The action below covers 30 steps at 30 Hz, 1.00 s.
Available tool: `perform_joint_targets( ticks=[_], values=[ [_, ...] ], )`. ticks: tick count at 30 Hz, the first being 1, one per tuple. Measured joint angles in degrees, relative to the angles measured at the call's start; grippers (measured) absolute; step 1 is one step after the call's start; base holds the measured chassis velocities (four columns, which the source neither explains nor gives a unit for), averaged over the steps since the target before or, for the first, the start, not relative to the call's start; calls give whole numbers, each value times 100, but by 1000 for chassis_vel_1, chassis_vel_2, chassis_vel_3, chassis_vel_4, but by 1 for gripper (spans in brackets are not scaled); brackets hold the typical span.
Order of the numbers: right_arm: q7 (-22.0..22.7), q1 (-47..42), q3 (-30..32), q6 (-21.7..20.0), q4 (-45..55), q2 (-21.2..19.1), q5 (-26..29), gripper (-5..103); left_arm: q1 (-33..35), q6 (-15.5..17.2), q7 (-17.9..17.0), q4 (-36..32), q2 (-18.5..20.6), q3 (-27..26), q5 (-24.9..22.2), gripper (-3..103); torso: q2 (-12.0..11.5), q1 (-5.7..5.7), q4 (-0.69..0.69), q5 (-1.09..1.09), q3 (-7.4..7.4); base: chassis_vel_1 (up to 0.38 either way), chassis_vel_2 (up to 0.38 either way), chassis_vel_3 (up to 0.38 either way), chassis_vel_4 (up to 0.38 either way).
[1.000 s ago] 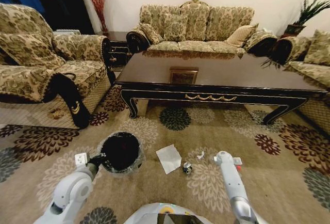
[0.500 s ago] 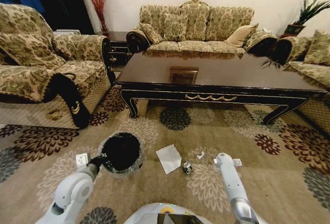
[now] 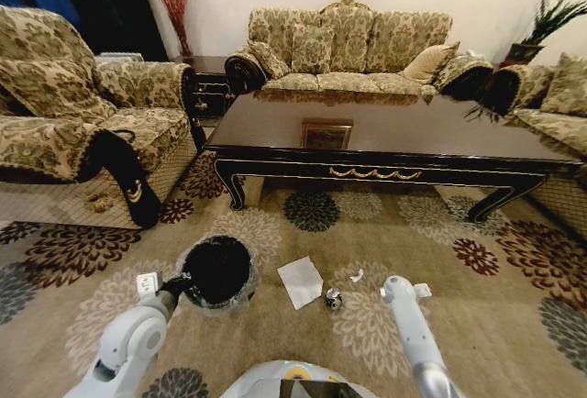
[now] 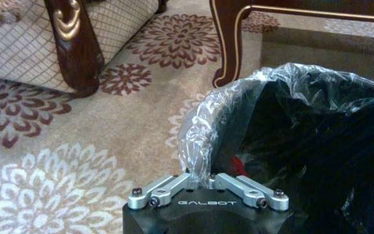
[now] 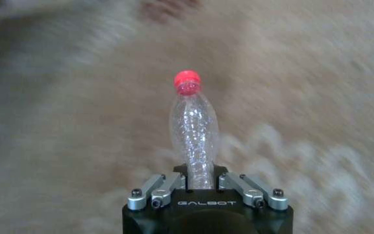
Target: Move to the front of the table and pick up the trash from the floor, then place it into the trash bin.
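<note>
The right gripper (image 5: 200, 183) clamps the bottle (image 5: 194, 131) for disposal; the left gripper (image 4: 203, 187) sits pinched together beside the bin (image 3: 217, 270), at its nine o'clock.

You can read only one word, "GALBOT": it stands on the left end effector (image 4: 208, 181) body and also on the right end effector (image 5: 201, 179) body.
</note>
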Motion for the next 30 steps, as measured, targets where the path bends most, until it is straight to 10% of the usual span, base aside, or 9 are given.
perform_joint_targets(
  ticks=[13, 30],
  values=[
    [-257, -751, -1376, 505, 3534, -193, -135, 22, -139, 0, 14, 171, -58, 364, -5, 1, 0, 0, 2, -1, 0, 0, 0, 0, 0],
    [-2924, -189, -3844, 2333, 4311, -989, -761, 22, -703, 1, -481, 481, 473, 802, -1439, 1, 0, 0, 2, -2, 0, 0, 0, 0, 0]
  ],
)
